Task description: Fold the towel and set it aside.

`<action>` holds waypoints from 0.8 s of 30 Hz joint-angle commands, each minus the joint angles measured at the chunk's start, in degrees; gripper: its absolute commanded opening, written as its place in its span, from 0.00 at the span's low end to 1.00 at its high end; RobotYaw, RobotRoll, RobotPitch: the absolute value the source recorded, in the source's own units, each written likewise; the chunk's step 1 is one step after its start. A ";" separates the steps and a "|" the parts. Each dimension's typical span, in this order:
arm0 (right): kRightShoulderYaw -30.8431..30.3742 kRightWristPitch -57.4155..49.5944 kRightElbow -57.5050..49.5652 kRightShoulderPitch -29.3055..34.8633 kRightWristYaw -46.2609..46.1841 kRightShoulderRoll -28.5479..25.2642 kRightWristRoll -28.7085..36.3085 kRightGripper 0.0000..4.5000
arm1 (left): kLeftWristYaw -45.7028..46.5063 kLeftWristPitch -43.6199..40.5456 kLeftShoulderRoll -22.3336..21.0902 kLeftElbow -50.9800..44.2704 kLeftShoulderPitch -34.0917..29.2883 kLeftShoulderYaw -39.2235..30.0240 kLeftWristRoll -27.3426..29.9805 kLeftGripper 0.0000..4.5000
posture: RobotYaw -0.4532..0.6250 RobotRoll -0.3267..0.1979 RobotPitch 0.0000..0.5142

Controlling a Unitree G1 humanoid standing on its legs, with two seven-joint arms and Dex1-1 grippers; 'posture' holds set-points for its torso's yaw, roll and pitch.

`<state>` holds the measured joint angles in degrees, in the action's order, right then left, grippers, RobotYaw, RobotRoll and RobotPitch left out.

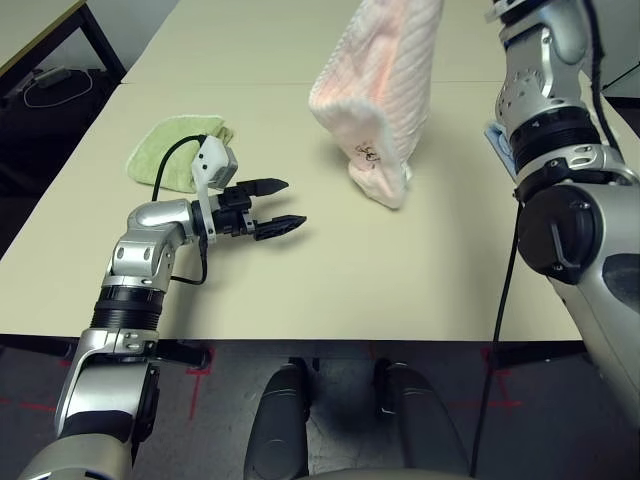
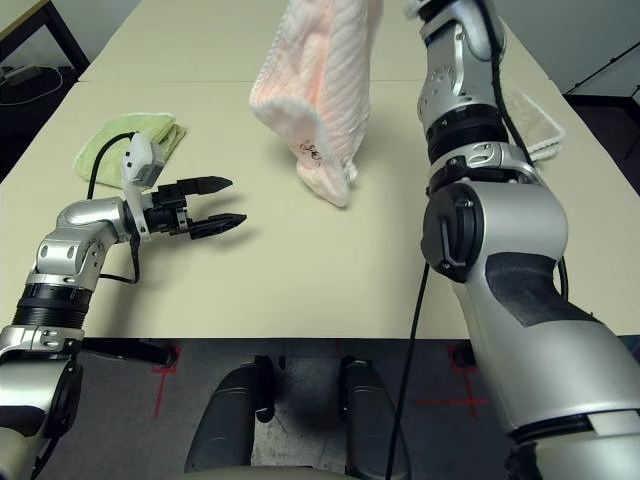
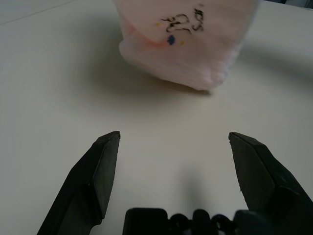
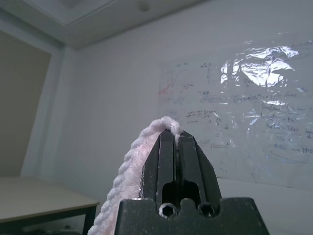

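Note:
The pale pink towel (image 1: 375, 90) hangs down from above the table, its lower end resting on the tabletop, with a small dark embroidered mark (image 3: 180, 23) near that end. High up, my right gripper (image 4: 175, 139) is shut on the towel's edge (image 4: 146, 142), pointing away from the table. My left gripper (image 1: 278, 207) hovers low over the table to the left of the towel's lower end, open with nothing between its fingers (image 3: 102, 166), pointing at the towel.
A green folded towel (image 1: 170, 150) lies behind my left gripper at the table's left. A beige folded towel (image 2: 535, 125) lies at the right, behind my right arm. The table's front edge (image 1: 300, 335) runs close below my left arm.

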<state>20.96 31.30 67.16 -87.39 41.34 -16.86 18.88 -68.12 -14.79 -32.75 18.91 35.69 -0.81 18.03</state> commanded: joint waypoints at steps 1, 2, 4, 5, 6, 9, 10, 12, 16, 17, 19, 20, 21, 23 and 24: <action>-0.50 -0.78 -0.23 1.57 1.23 0.20 -0.16 0.01 | -0.06 0.16 0.18 0.58 0.58 0.88 -0.27 1.00 | 0.44 0.62 0.38; -0.39 -0.85 -0.21 1.53 1.13 0.09 -0.01 0.01 | -0.02 0.13 0.22 0.63 0.64 0.88 -0.24 1.00 | 0.44 0.62 0.38; -0.20 -1.05 -0.16 1.15 0.99 -0.14 0.20 0.01 | 0.55 0.13 0.51 0.96 1.00 0.71 -0.22 1.00 | 0.44 0.62 0.38; -0.18 -1.10 -0.13 0.98 1.02 -0.18 0.22 0.01 | 1.09 0.30 0.79 1.60 1.47 0.44 -0.22 1.00 | 0.44 0.62 0.38; -0.16 -1.18 -0.11 0.84 1.06 -0.21 0.24 0.01 | 2.04 0.53 1.26 2.52 2.18 -0.08 -0.16 1.00 | 0.44 0.62 0.38; -0.37 -1.46 -0.02 0.86 1.11 -0.40 -0.01 0.01 | 3.49 0.02 2.54 3.64 3.91 -0.53 0.27 1.00 | 0.43 0.62 0.38; -0.41 -1.53 0.00 1.00 1.13 -0.41 -0.06 0.01 | 3.35 -0.54 2.75 3.42 4.12 -0.38 0.53 1.00 | 0.43 0.62 0.38; -0.56 -1.59 -0.03 1.44 1.25 -0.32 -0.19 0.01 | 2.41 -1.78 2.81 2.72 4.20 0.22 0.90 1.00 | 0.43 0.62 0.38; -0.76 -1.43 -0.15 1.99 1.38 -0.21 -0.30 0.01 | 0.70 -5.82 2.10 1.95 4.03 1.57 0.99 1.00 | 0.44 0.62 0.37; -0.74 -1.46 -0.15 1.98 1.40 -0.26 -0.27 0.01 | 0.10 -7.51 1.62 1.66 3.76 2.07 0.95 1.00 | 0.44 0.62 0.37; -0.72 -1.49 -0.13 1.93 1.47 -0.35 -0.24 0.01 | -0.52 -10.11 0.76 1.67 3.13 2.50 0.86 1.00 | 0.44 0.62 0.36; -0.73 -1.49 -0.13 1.91 1.50 -0.38 -0.24 0.01 | -0.51 -11.02 0.53 1.85 2.92 2.42 0.87 1.00 | 0.44 0.62 0.36; -0.74 -1.50 -0.15 1.90 1.55 -0.39 -0.22 0.01 | -0.36 -11.36 0.36 2.20 2.79 2.24 0.77 1.00 | 0.44 0.62 0.35; -0.76 -1.53 -0.27 1.92 1.68 -0.42 -0.19 0.01 | 0.13 -11.74 0.03 2.59 2.32 1.64 0.77 1.00 | 0.44 0.62 0.35; -0.77 -1.55 -0.32 1.93 1.74 -0.44 -0.19 0.01 | 0.61 -12.04 0.02 2.72 2.13 1.17 0.97 1.00 | 0.44 0.62 0.35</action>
<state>20.46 29.82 67.46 -85.74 42.63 -16.98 18.84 -67.88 -25.95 -32.32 21.27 39.05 0.79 18.34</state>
